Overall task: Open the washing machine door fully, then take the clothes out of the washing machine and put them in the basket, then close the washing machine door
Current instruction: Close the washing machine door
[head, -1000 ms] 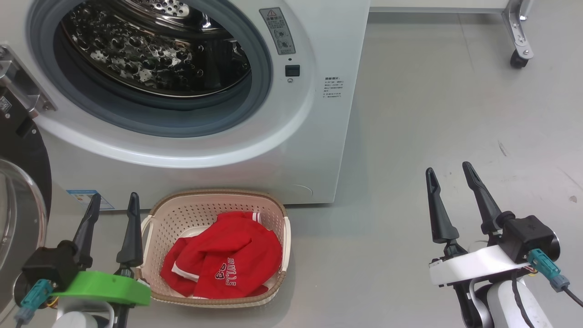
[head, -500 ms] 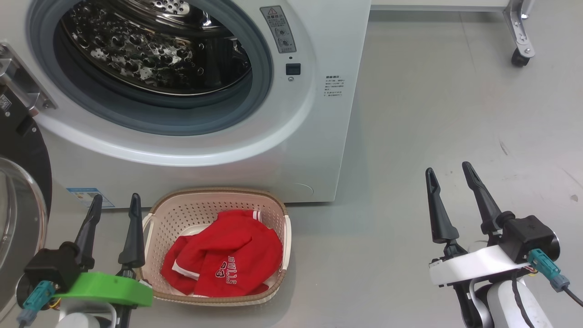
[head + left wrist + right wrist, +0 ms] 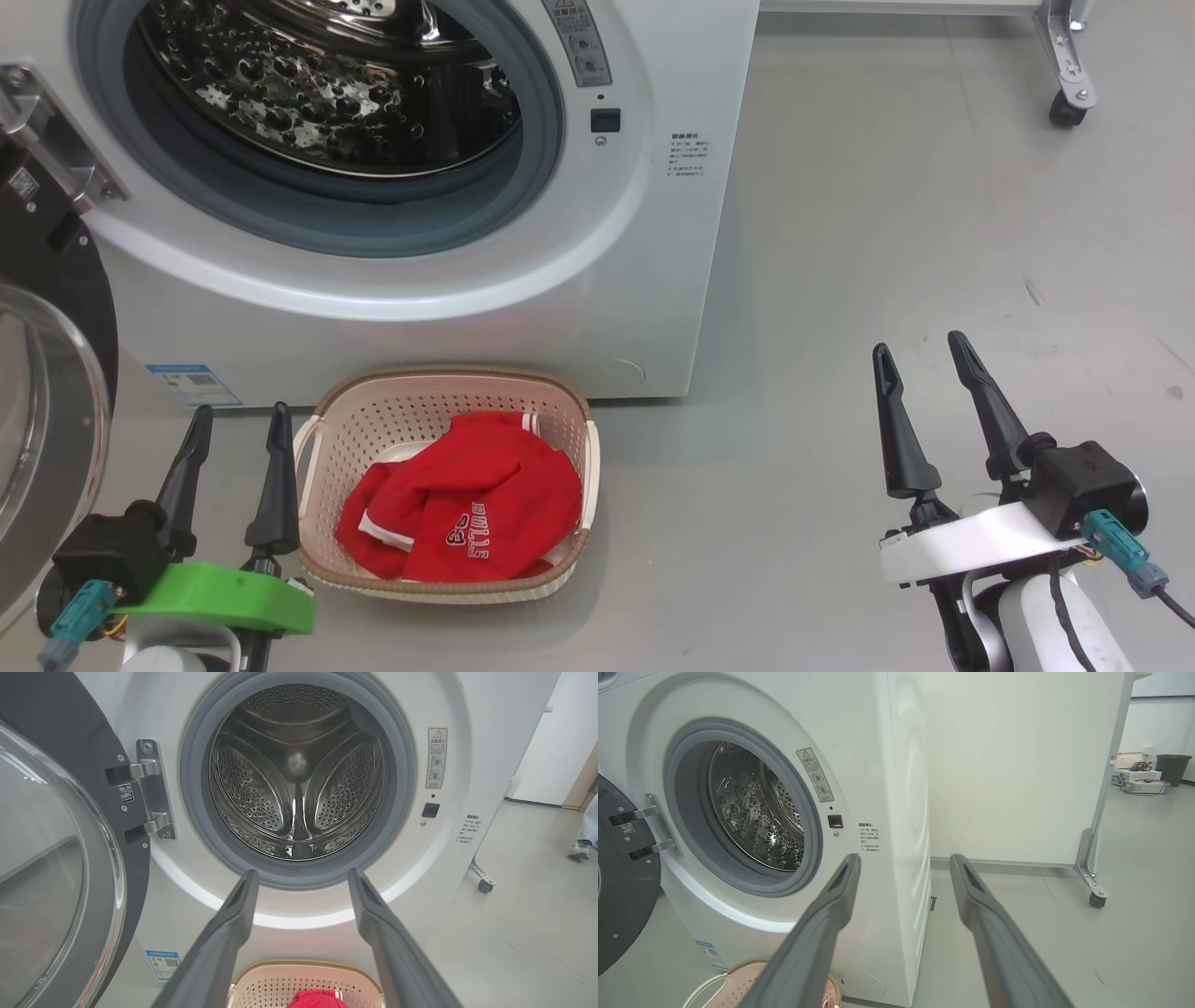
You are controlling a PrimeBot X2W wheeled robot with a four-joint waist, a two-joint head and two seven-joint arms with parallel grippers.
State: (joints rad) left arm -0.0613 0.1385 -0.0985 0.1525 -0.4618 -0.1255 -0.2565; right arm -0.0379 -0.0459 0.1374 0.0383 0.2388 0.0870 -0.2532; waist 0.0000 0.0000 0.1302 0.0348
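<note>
Open grey floor [image 3: 887,233] spreads from 12 to 3 o'clock of the right gripper [image 3: 919,341] in the head view. It is edged only by a caster [image 3: 1064,110] of a wheeled frame far off at 1 o'clock and by the right front corner of the washing machine [image 3: 616,280] at 9 o'clock.

The left side is tighter. The left gripper [image 3: 241,408] sits between the washing machine door [image 3: 56,401], swung wide open at its 9 o'clock, and the basket [image 3: 448,378], just beside it at 3 o'clock.

Both grippers have their fingers spread wide and hold nothing.

The clothes [image 3: 467,513] lie bunched in the basket, at about 4 o'clock of the left fingertips and well apart from the right gripper, at its 8 o'clock. The basket stands on the floor close to the foot of the machine's front. The red heap stretches roughly from 8 to 2 o'clock, and its white "BULLS" lettering runs sideways, along 12 to 6.

In the left wrist view, the steel drum [image 3: 296,774] opens at 12 o'clock above the fingertips.
</note>
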